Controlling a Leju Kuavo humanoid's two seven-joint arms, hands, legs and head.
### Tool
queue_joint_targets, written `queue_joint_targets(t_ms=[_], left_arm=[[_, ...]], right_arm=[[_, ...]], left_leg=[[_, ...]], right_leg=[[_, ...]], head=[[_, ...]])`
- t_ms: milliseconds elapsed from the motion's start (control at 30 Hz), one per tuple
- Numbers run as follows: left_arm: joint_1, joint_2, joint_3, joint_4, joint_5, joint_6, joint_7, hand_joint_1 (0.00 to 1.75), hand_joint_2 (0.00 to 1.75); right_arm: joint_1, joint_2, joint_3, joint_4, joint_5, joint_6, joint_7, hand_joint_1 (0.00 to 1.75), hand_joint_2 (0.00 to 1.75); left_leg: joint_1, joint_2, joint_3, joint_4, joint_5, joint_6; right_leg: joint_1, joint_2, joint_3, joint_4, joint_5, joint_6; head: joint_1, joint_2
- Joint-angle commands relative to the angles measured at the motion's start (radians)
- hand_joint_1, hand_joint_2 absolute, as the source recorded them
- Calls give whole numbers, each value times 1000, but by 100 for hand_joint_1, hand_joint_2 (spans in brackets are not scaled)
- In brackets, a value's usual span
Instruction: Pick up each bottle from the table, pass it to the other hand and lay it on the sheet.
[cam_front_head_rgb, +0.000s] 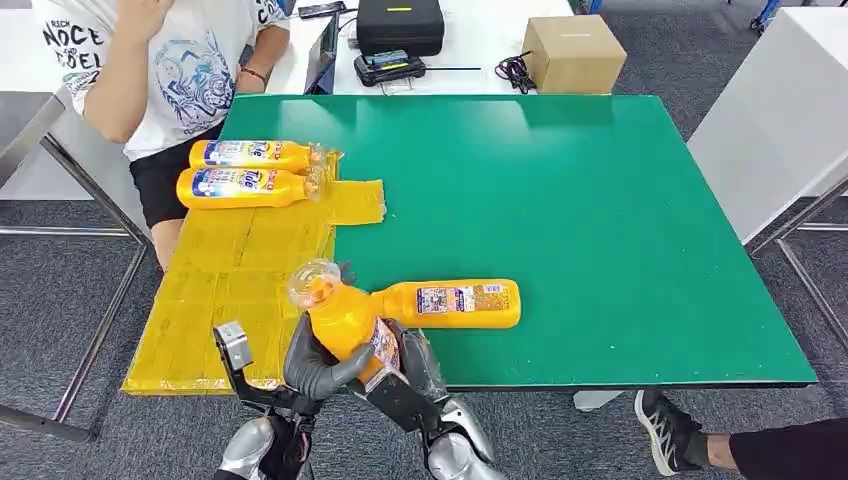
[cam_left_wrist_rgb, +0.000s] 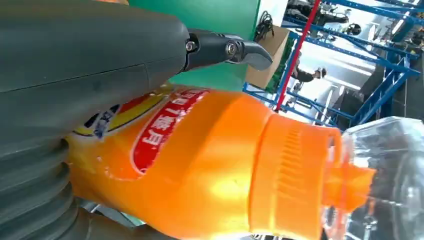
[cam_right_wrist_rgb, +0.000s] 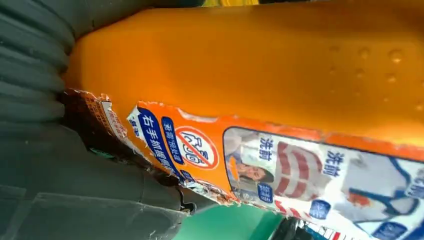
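Handover in progress, at the near edge of the green table top (cam_front_head_rgb: 600, 200). Both hands are on one orange plastic bottle with a clear cap (cam_front_head_rgb: 340, 315): the left hand (cam_front_head_rgb: 318, 368) holds its grey thumb and fingers still open around the body from the left, the right hand (cam_front_head_rgb: 410, 368) closes on the lower body from the right. The bottle stands tilted, cap end up and away from the hands. The left wrist view shows the thumb lying across the label; the right wrist view shows the palm against a torn label edge.

Risks, as judged:
- If the right hand lets go before the left grip is firm, the smooth bottle could slide down and drop off the table edge just below the hands.
- The loose, torn label may shift under the fingers.
- Swinging right, the bottle's base could knock the second bottle lying just beyond the hands.

Count:
- Bottles: four. One held, one lying on the green top (cam_front_head_rgb: 450, 303) just past the right hand, two side by side (cam_front_head_rgb: 250, 172) at the far end of the yellow sheet (cam_front_head_rgb: 220, 290).
- Sheets: one, left of the left hand.
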Motion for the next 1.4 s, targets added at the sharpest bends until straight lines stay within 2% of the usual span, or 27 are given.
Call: queue_joint_targets(t_ms=[33, 100, 133, 167, 300, 333, 700, 800, 833, 867, 900, 933, 1167, 1233, 1400], left_arm=[[-45, 23, -30, 64, -20, -11, 3, 0, 175], [-44, 21, -27, 65, -23, -10, 1, 5, 175], [-44, 24, -29, 62, -29, -17, -4, 140, 175], [-44, 25, -31, 61, -30, -21, -5, 159, 175], [-44, 25, -31, 61, -30, -21, -5, 159, 175], [-44, 29, -33, 60, -35, -29, -7, 175, 175], [-33, 40, -28, 45, -145, -11, -19, 175, 175], [-25, 36, -22, 38, -147, -7, -18, 175, 175], [-23, 35, -19, 34, -147, -5, -18, 175, 175], [-22, 35, -16, 30, -146, -4, -18, 175, 175], [-15, 32, -8, 15, -144, 2, -19, 175, 175], [-9, 30, 2, 0, -143, 13, -21, 175, 175], [-32, 43, 62, -58, -150, 94, -36, 175, 175], [-34, 46, 65, -60, -150, 93, -36, 175, 175], [-62, 42, 117, -77, -193, 208, -79, 175, 175]], right_arm=[[-46, 24, 52, 126, 8, 9, 2, 175, 175], [-47, 24, 48, 127, 6, 5, 3, 175, 175], [-48, 23, 46, 125, 6, 4, 4, 175, 175], [-48, 23, 44, 124, 4, 2, 4, 175, 175], [-48, 23, 44, 124, 4, 2, 4, 175, 175], [-48, 22, 43, 121, 4, 3, 4, 175, 175], [-37, 14, 4, 53, -7, -15, 9, 175, 175], [-29, 10, -10, 21, -11, -32, 3, 175, 175], [-23, 10, -19, 4, -10, -54, 1, 175, 175], [-20, 11, -24, -7, -11, -62, 1, 113, 175], [-14, 5, -31, -31, -18, -84, 5, 0, 175], [-10, 1, -32, -49, -26, -88, 8, 0, 0], [62, -39, -45, -331, -102, -50, 1, 0, 0], [64, -40, -44, -346, -100, -44, 12, 0, 0], [115, -53, -37, -498, -124, -16, -7, 0, 0]], left_leg=[[2, 2, 4, 0, -2, -2], [1, 1, 2, 0, -1, -1], [2, 1, 3, 0, -1, -2], [1, 1, 2, 0, -1, -1], [2, 1, 4, 0, -2, -2], [1, 0, 2, 0, -1, -2], [1, 1, 1, 0, 0, -1], [3, 2, 6, 0, -3, -3], [1, 1, 2, 0, -1, -1], [1, 1, 3, 0, -1, -2], [1, 1, 2, 0, -1, -1], [2, 1, 3, 1, -2, -2], [1, 0, 1, 1, -1, -2], [0, 0, 0, 0, 0, -1], [2, 0, 3, 0, -1, -2]], right_leg=[[2, 1, 4, -1, -1, -3], [1, 0, 2, 0, -1, -2], [2, 0, 4, -1, -1, -3], [1, 0, 2, 0, 0, -2], [2, 0, 4, -1, -1, -3], [1, 0, 2, -1, -1, -2], [1, 0, 1, 0, 0, -1], [3, 1, 6, -1, -2, -4], [1, 0, 1, 0, 0, -2], [1, 1, 3, -1, -1, -2], [1, 0, 1, 0, 0, -2], [2, 1, 3, 0, -1, -2], [2, -1, 2, 0, -1, -2], [0, 0, 0, 0, 0, -1], [2, -1, 3, 0, -1, -3]], head=[[0, 0], [0, 0], [0, 0], [0, 0], [0, 0], [0, 0], [0, 0], [0, 0], [0, 0], [0, 0], [0, 0], [0, 0], [0, 0], [0, 0], [0, 0]])
